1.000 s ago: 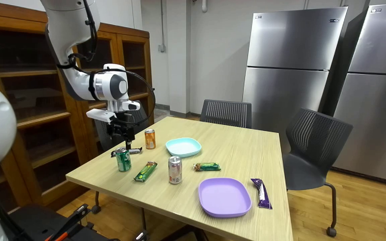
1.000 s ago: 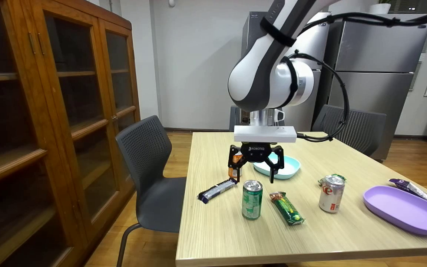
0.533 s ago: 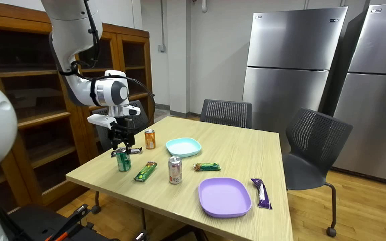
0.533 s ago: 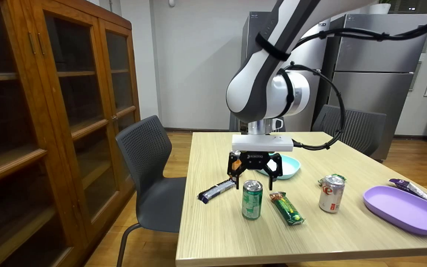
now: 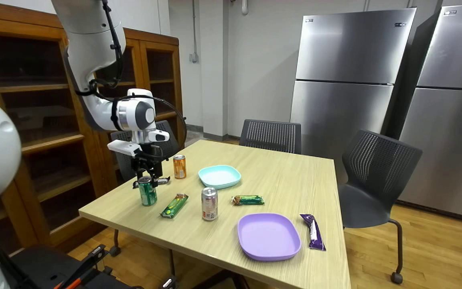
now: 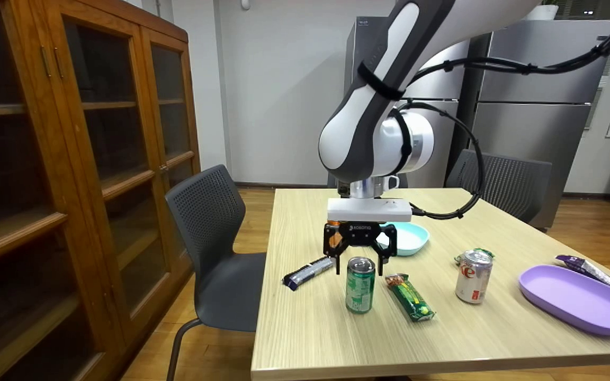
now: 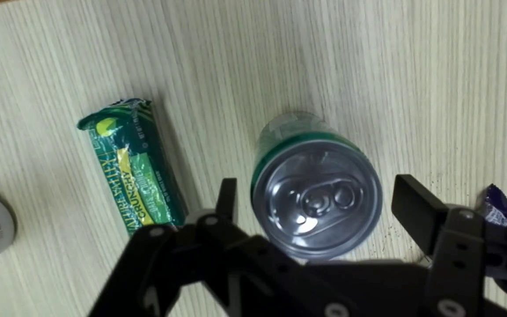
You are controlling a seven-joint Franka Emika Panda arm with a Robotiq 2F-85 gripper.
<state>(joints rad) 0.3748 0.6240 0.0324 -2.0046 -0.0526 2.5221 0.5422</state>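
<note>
Black-fingered and pointing straight down, the end effector (image 6: 359, 269) hangs over the counter (image 6: 305, 338) with its fingers spread, one on each side of the top of a green can (image 6: 360, 291); the wrist view shows a gap on both sides. That can stands upright on the left part of the counter, and in an exterior view a green-wrapped bar (image 6: 410, 297) lies just to its right, a dark-wrapped bar (image 6: 309, 272) a little farther off to its left. Pale wood grain runs in fine streaks across the surface, and dark specks (image 7: 442, 187) dot it near the can. Past that, an orange can (image 5: 179, 166) stands left of a teal plate (image 5: 219, 176); nearer come a silver can (image 5: 209, 204), another green-wrapped bar (image 5: 248, 200) and, over to the right, a purple plate (image 5: 269, 237) with a purple-wrapped bar (image 5: 313, 233) just beside it. Round the counter, dark chairs (image 5: 379, 172) with perforated backs stand at the left, the far side and the right. A tall wooden cabinet (image 6: 74, 174) with glass doors lines the left of the room, two brushed-steel refrigerators (image 5: 347, 112) rise at the far right with a plain grey wall (image 5: 263, 72) beside them, and warm wooden floorboards (image 5: 435, 257) run beneath everything.
</note>
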